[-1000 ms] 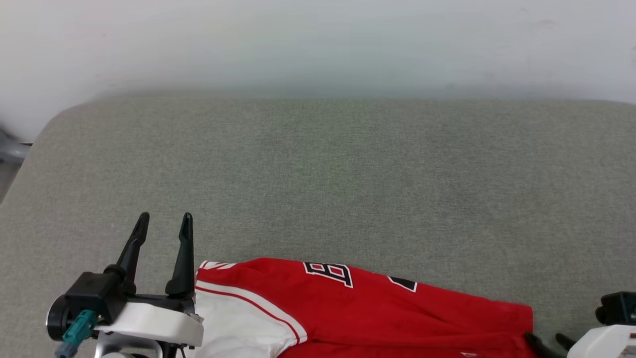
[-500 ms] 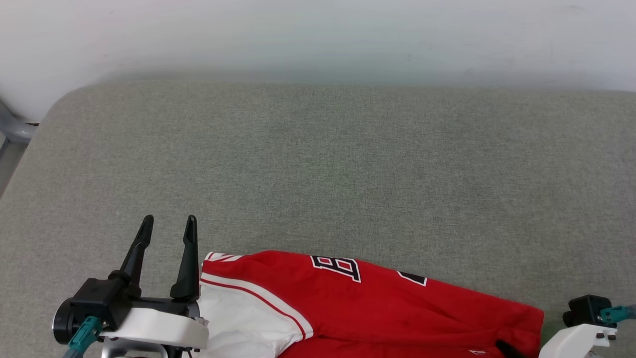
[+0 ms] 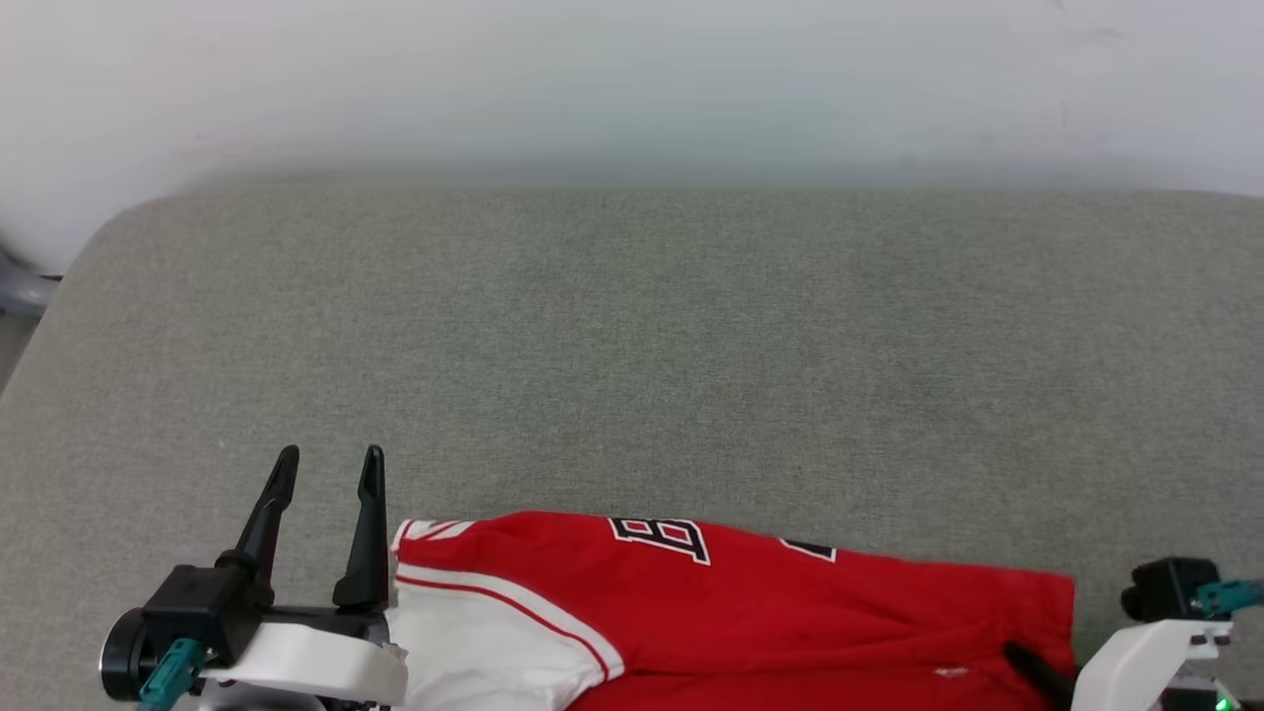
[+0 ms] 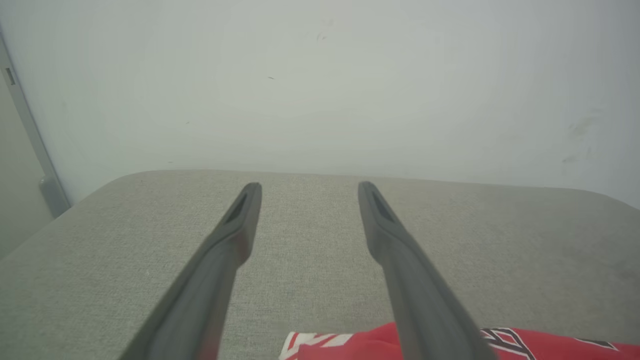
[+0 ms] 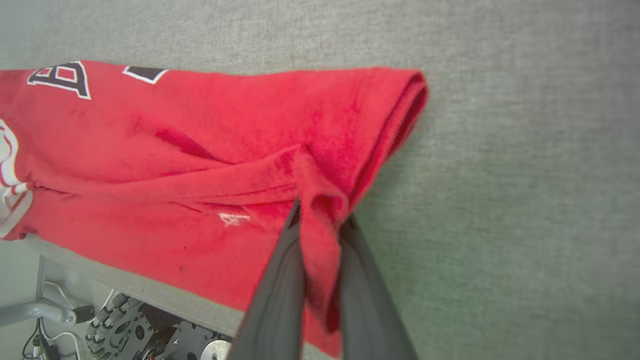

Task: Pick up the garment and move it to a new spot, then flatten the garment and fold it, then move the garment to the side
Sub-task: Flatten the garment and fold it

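The garment [image 3: 750,612] is a red jersey with a white sleeve and black lettering. It lies along the near edge of the grey cushioned surface [image 3: 632,346], wholly on it. My right gripper [image 5: 322,212] is shut on a pinched-up fold of red fabric near the garment's [image 5: 200,125] right end; one of its dark fingers [image 3: 1035,669] shows at the cloth's lower right. To the left of the white sleeve, my left gripper [image 3: 330,456] stands open and empty above the surface. Its fingers point toward the wall, with the garment's [image 4: 550,345] corner under the right one [image 4: 410,270].
A white wall [image 3: 632,79] rises behind the surface. The surface's far-left corner is rounded, with a grey metal frame [image 3: 20,291] beyond it. Below the near edge, the right wrist view shows my wheeled base [image 5: 125,320]. Bare grey surface stretches beyond the garment.
My right gripper has shut on the garment's right end, bunching the fabric between its fingers. The head camera shifted a little. The left gripper stays open in place.
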{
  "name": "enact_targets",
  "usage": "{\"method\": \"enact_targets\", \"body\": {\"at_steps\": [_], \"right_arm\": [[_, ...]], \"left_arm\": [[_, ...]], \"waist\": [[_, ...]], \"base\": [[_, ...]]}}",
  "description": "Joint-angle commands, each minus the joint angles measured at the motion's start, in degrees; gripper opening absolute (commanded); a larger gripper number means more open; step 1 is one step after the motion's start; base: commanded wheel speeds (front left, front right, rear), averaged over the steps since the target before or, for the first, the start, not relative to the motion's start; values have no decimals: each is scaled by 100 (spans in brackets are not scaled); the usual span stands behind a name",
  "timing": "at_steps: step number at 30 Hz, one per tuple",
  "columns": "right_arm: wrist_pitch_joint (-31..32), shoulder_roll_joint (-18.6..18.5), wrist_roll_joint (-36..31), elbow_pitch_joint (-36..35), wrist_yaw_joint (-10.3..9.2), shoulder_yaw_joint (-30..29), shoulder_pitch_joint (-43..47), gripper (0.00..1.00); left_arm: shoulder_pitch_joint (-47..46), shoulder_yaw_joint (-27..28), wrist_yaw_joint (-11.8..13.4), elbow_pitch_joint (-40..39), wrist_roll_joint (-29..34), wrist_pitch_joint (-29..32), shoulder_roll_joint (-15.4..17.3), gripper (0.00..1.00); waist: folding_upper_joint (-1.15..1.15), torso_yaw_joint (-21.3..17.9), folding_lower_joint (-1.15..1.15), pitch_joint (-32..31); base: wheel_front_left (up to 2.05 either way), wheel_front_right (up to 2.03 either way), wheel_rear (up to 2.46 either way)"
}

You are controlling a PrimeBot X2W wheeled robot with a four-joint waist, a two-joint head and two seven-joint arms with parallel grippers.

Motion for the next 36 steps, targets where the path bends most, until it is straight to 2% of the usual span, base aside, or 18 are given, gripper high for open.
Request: {"method": "enact_targets", "body": {"at_steps": [1,12,17,21,27,32,36], "right_arm": [[36,-81,-47,-63,-4,-90,-104,0],[460,-599,-137,9,-4,-1227,-346,0],[850,-639,-80,-164,-4,-1573,-358,0],[1459,-331,501,-416,-4,-1536,-415,0],[2298,296,1749,-952,-3,-1317,-370,0],[2593,798,2483,-1052,-3,-1142,-283,0],[2547,1018,2964,-926,-3,-866,-353,0]], "left_arm": [[93,23,20,38,60,-23,1,100],[169,50,49,47,90,-23,-17,100],[174,41,45,62,90,-23,-36,100],[168,27,25,88,76,-23,-33,100],[111,-32,-7,135,58,-13,-34,100],[77,-89,-17,153,47,11,-31,100],[17,-138,-31,154,47,31,-34,100]], "waist": [[0,-58,0,-59],[0,-203,0,-185],[0,-232,0,-197],[0,-244,0,-201],[0,-168,0,-236],[0,-62,0,-248],[0,45,0,-203]], "base": [[0,0,0],[0,0,0],[0,0,0],[0,0,0],[0,0,0],[0,0,0],[0,0,0]]}}
